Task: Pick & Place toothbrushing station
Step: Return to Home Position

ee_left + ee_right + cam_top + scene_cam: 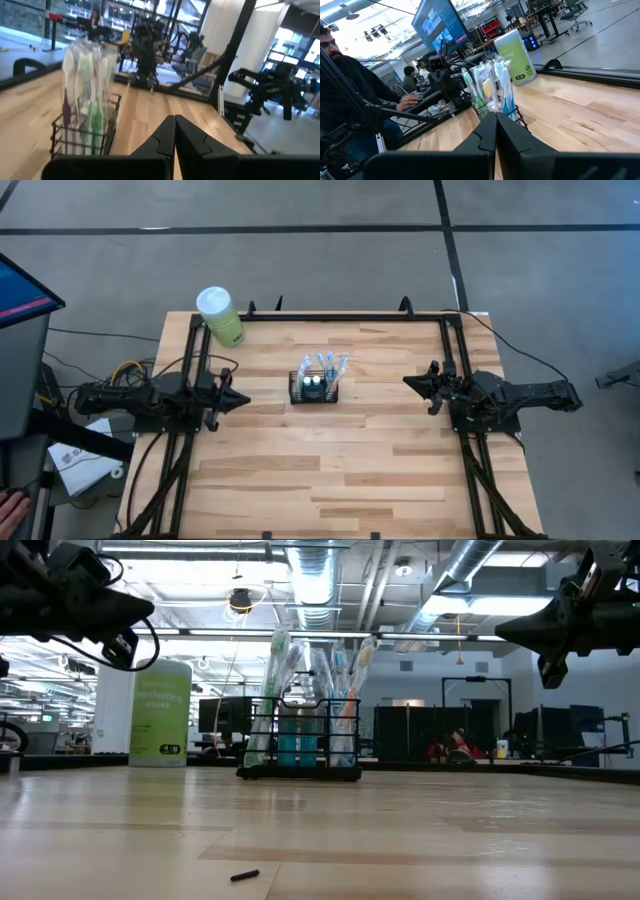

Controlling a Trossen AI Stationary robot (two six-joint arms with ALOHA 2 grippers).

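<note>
Pale wooden planks make up the desk (330, 470), which sits on a grey floor with an open workshop beyond it. Near the middle of the desk, slightly toward its back edge, stands the toothbrushing station (314, 388), a black wire-mesh caddy. It is upright and nothing grips it. Several toothbrushes (325, 365) stand in it with their heads rising well above its rim. A green canister with a white lid (220, 316) stands at the back left corner, well apart from the caddy.

The left hand (240, 400) hangs above the left edge of the desk, pointing in toward the caddy, with its fingers (160, 142) pressed together and holding nothing. The right hand (410, 381) hangs above the right edge, facing it, its fingers (512, 142) likewise together and empty.

A small dark scrap (245, 876) lies on the boards near the front edge. Beyond the left edge, a person (350, 85) sits beside a monitor (440, 27).
</note>
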